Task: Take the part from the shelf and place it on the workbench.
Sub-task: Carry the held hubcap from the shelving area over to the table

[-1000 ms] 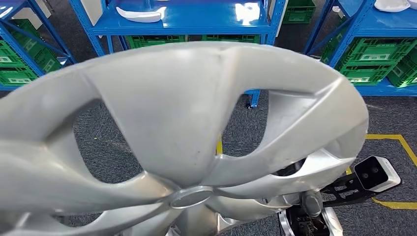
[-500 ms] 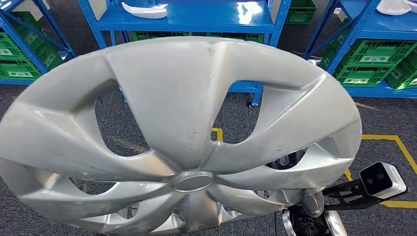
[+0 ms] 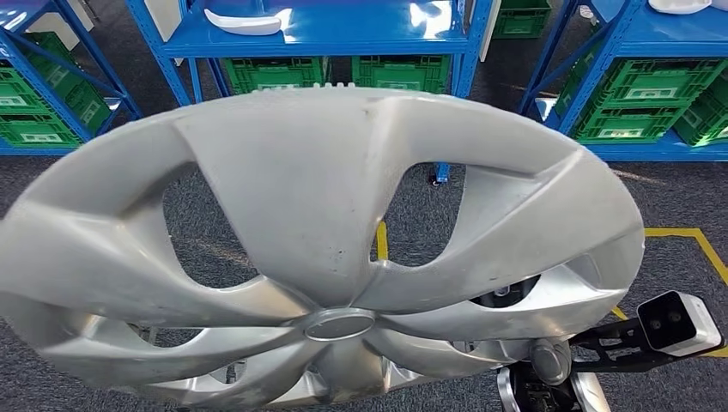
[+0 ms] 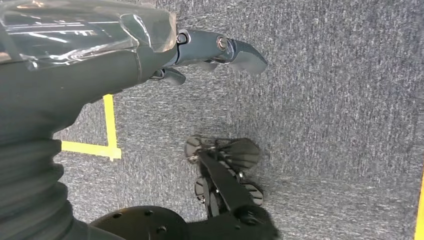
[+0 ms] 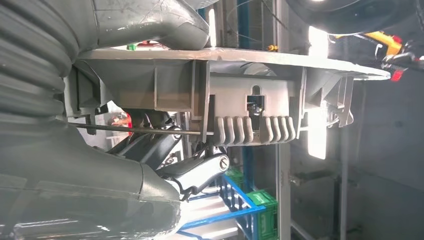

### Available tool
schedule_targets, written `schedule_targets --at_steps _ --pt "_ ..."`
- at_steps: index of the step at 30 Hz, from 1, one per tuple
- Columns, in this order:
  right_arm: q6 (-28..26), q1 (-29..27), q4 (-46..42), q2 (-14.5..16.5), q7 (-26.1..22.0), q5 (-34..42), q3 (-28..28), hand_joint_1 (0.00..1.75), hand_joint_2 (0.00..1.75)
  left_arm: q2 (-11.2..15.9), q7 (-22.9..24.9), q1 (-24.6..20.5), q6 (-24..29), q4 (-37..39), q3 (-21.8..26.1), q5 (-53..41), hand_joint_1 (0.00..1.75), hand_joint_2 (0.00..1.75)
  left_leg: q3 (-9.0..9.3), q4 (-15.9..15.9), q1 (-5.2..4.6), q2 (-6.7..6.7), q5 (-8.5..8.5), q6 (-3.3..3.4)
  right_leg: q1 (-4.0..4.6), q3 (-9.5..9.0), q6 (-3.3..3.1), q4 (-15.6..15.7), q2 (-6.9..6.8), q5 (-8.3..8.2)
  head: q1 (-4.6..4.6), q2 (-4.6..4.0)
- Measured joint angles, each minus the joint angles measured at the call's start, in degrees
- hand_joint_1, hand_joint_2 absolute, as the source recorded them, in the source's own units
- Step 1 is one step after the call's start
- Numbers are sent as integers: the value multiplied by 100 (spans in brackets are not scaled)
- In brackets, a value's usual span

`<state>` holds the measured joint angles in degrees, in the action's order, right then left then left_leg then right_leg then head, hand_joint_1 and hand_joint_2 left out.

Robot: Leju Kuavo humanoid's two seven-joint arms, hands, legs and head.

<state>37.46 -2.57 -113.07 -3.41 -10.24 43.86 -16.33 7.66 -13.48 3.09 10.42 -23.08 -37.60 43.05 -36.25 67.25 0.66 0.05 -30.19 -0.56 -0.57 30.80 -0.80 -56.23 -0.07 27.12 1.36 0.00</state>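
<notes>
- The large silver plastic spoked wheel cover (image 3: 318, 249), scuffed, lay tilted.
- The right hand (image 5: 165, 150) gripped its ribbed rim.
- The left hand (image 4: 210, 52) hung loose, holding nothing.

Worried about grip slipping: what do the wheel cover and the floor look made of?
Wheel cover: likely silver-painted plastic, with a satin sheen, scuffs, and moulded ribs and clips behind. Floor: grey short-pile carpet, matte and speckled.
</notes>
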Motion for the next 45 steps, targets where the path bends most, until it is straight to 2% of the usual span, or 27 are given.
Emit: schedule_targets --at_steps 2,3,7,9,11,12,13,14,16,17,18,21,23,24,26,27,28,29,32,34,36,38,39,42,43,44,45 --pt "9 -2 -19 21 -5 -21 29 171 175 24 14 7 15 -30 26 -28 0 175 394 -767 -33 50 243 80 35 1 11 -3 -6 -5 -4 0" --pt "15 -3 -30 31 -8 -26 43 171 175 33 20 8 22 -47 38 -42 0 175 483 -965 -52 71 276 109 49 13 24 -4 -13 -11 -5 0" --pt "42 -11 -58 53 -13 -34 71 171 175 54 30 41 38 -96 62 -54 0 175 503 -1109 -45 56 339 201 63 86 108 -42 -40 6 -10 0" --pt "48 -10 -77 55 -15 -34 88 171 175 53 32 42 38 -126 72 -55 0 175 507 -1165 -18 39 405 257 54 299 111 -480 -29 252 -21 0" --pt "50 -23 -83 54 -18 -33 100 171 175 51 32 46 38 -142 79 -56 0 175 462 -1162 -25 11 432 276 34 675 109 -1317 -19 599 -24 0" --pt "51 -34 -82 52 -19 -35 103 171 175 49 32 52 38 -146 79 -56 0 175 444 -1157 -28 -6 440 275 21 815 131 -1629 -18 694 -23 0" --pt "51 -44 -81 51 -19 -36 104 171 175 48 32 58 38 -149 79 -56 0 175 431 -1148 -28 -26 447 271 7 853 171 -1735 -17 701 -23 0" --pt "51 -48 -81 51 -19 -37 105 171 175 47 33 61 37 -152 79 -56 0 175 423 -1134 -25 -51 450 266 -8 757 224 -1567 -16 607 -23 0" --pt "51 -46 -84 51 -19 -36 107 171 175 42 34 62 36 -162 80 -56 0 175 407 -1084 -23 -106 441 237 -45 321 305 -732 19 304 -25 0" --pt "51 -45 -86 53 -19 -37 107 171 175 40 34 62 34 -166 81 -56 0 175 390 -1052 -32 -132 433 210 -52 140 298 -360 39 187 -24 0" --pt "52 -44 -88 54 -19 -38 108 171 175 39 34 65 34 -169 82 -56 0 175 368 -1030 -41 -151 431 177 -49 31 265 -136 57 123 -22 0" --pt "56 -41 -91 60 -19 -44 109 171 175 43 54 91 37 -175 84 -70 0 175 308 -1012 -37 -173 455 79 -28 21 128 -67 47 64 -18 0" --pt "60 -36 -92 62 -19 -52 112 171 175 49 68 103 41 -191 84 -88 0 175 215 -834 -15 -130 323 19 -52 32 61 -49 20 29 -7 0" --pt "62 -35 -92 62 -19 -56 113 171 175 54 72 102 43 -200 84 -96 0 175 105 -581 -5 -96 162 -8 -65 37 37 -42 3 18 1 0" --pt "67 -38 -91 61 -21 -60 119 171 175 58 80 100 46 -218 83 -109 0 175 -226 191 7 -42 -229 -52 -49 61 11 -44 -32 7 16 0" --pt "68 -41 -90 61 -22 -62 120 171 175 59 85 101 46 -225 83 -115 0 175 -364 517 10 -30 -351 -62 -41 74 6 -46 -52 3 15 0" --pt "68 -43 -90 61 -23 -66 122 171 175 57 90 103 46 -233 83 -122 0 175 -411 654 10 -23 -370 -63 -32 83 2 -47 -73 -1 16 0" --pt "68 -44 -90 61 -23 -70 122 171 175 56 94 104 47 -242 83 -129 0 175 -338 553 10 -16 -280 -54 -23 85 1 -47 -94 -2 15 0" --pt "68 -35 -97 61 -23 -81 122 171 175 69 101 94 56 -266 89 -152 0 175 307 -606 -20 86 179 27 11 72 11 -49 -149 -7 12 0" --pt "68 -30 -108 62 -23 -90 122 171 175 85 102 87 66 -284 92 -158 0 175 499 -1005 -63 144 244 85 35 88 40 -50 -188 -21 12 0" --pt "68 -27 -120 62 -23 -100 121 171 175 97 104 93 74 -295 94 -158 0 175 481 -1039 -86 107 256 134 43 100 87 -34 -229 -42 16 0" --pt "68 -23 -133 60 -23 -108 124 171 175 100 105 96 77 -303 95 -158 0 175 506 -1111 -62 62 324 201 35 168 125 -144 -194 31 9 0" --pt "68 -22 -137 58 -23 -110 126 171 175 99 106 90 76 -310 95 -158 0 175 517 -1148 -46 39 359 235 30 271 125 -357 -149 145 5 0" --pt "68 -29 -136 51 -21 -118 134 171 175 95 107 81 75 -325 96 -159 0 175 487 -1159 -40 -45 401 275 9 771 108 -1440 -52 582 -3 0" --pt "67 -33 -136 47 -20 -121 136 171 175 94 107 84 75 -326 95 -159 0 175 476 -1149 -42 -78 404 276 5 862 133 -1639 -48 624 -3 0" --pt "67 -34 -136 44 -19 -123 137 171 175 92 107 86 75 -327 95 -159 0 175 469 -1135 -41 -115 404 273 -3 850 176 -1622 -45 580 -3 0" --pt "67 -33 -136 41 -19 -124 137 171 175 89 107 87 75 -327 95 -159 0 175 465 -1115 -40 -157 399 265 -16 722 229 -1368 -37 453 -4 0"
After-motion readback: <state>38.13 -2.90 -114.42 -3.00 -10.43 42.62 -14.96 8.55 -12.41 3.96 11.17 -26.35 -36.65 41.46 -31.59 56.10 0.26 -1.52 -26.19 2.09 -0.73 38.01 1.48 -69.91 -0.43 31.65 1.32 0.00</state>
